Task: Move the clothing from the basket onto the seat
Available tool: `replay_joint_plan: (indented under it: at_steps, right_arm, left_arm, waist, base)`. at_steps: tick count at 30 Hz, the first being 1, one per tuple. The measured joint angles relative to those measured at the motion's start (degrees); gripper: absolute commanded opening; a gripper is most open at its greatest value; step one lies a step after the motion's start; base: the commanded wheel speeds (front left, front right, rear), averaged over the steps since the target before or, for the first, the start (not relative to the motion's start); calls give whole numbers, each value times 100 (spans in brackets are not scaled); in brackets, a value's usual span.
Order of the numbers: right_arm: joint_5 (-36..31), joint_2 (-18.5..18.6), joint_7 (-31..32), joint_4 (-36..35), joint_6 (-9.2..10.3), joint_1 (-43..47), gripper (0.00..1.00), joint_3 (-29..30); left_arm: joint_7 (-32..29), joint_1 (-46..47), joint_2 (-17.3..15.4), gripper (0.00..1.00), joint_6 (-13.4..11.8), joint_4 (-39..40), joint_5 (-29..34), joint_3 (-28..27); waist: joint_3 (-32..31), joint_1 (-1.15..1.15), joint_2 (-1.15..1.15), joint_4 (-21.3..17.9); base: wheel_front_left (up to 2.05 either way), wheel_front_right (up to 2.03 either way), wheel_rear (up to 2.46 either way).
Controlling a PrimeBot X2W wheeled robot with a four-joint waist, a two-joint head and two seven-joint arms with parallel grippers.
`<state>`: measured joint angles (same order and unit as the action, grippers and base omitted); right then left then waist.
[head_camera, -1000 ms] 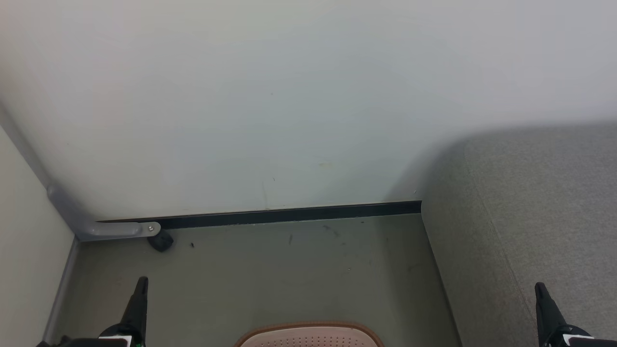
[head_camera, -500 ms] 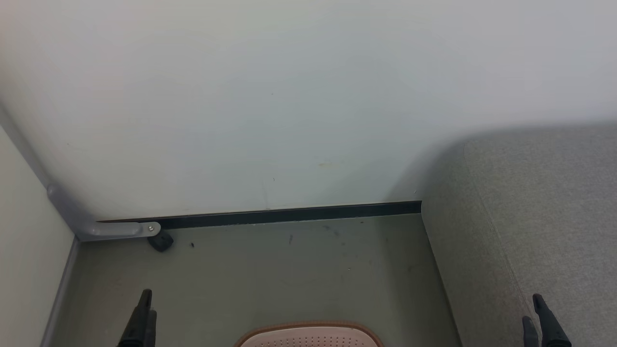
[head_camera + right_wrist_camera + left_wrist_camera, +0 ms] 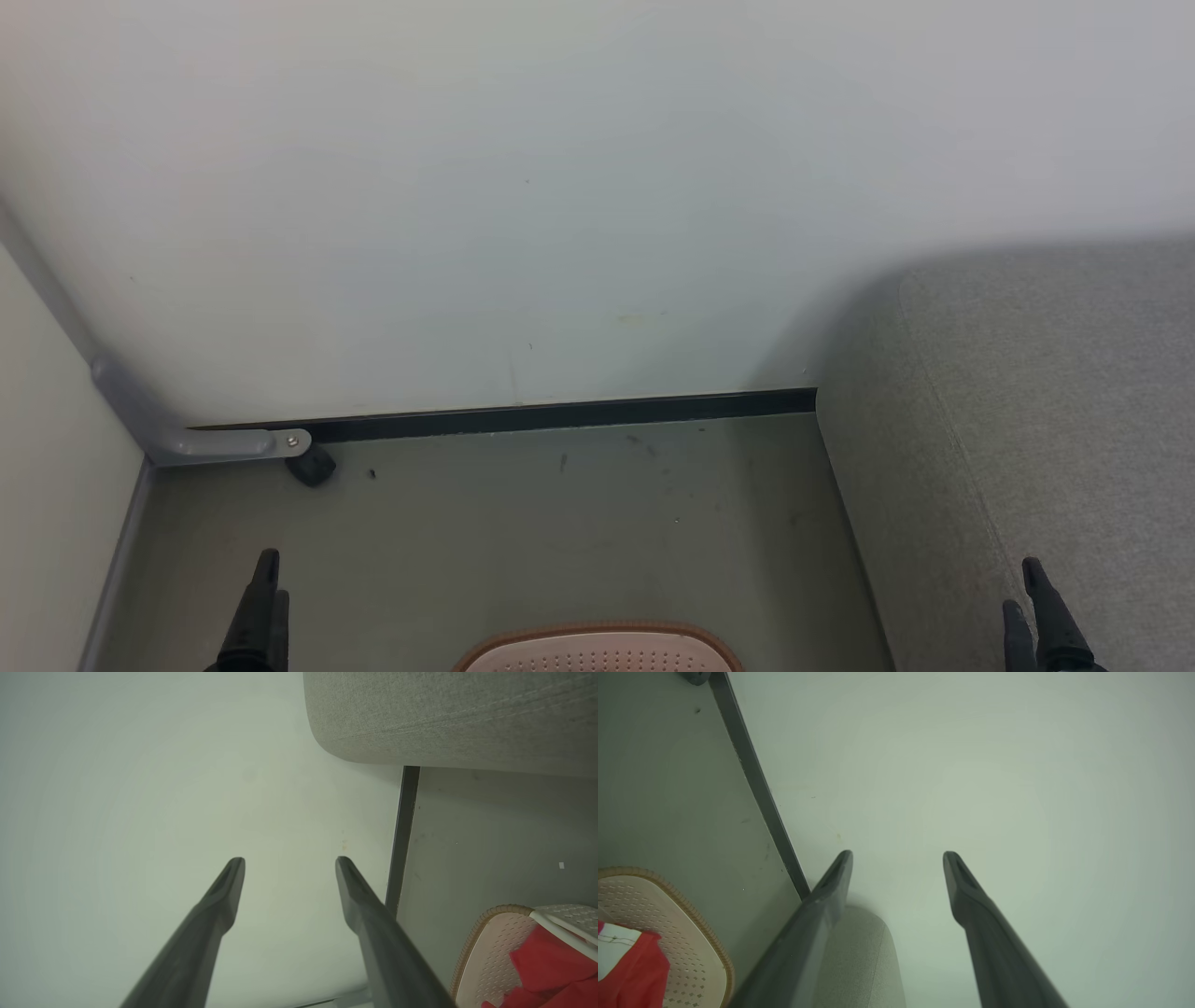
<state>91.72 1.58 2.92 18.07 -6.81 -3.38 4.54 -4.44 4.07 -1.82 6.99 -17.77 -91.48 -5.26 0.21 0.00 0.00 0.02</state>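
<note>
Two colours mark your soft clothing (image 3: pixel 635 975), red with a white patch. It lies bunched inside the round cream perforated plastic basket (image 3: pixel 677 919) with the brown rim, which stands on the grey-green floor (image 3: pixel 560 523) at the bottom centre of your head view. Near the basket, on its right, rises the large grey woven-fabric seat (image 3: pixel 1046 392), rounded at its corner and set against the pale wall (image 3: pixel 560 187). A dark skirting strip (image 3: pixel 560 415) runs along the wall's foot. Your left tool (image 3: pixel 896 858) and right tool (image 3: pixel 289 861) flank the basket, each spread wide and pinching nothing, both pointing toward the wall.
</note>
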Motion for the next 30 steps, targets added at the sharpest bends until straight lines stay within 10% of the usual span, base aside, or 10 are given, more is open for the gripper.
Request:
replay_joint_plan:
  at_steps: [30]
  right_arm:
    - [-2242,510,-617,-102,134,-437,100,-1027]
  left_arm:
    - [781,8,-666,100,5,223,2202,655]
  waist:
    - [45,1,0,-31]
  base:
    - [0,0,0]
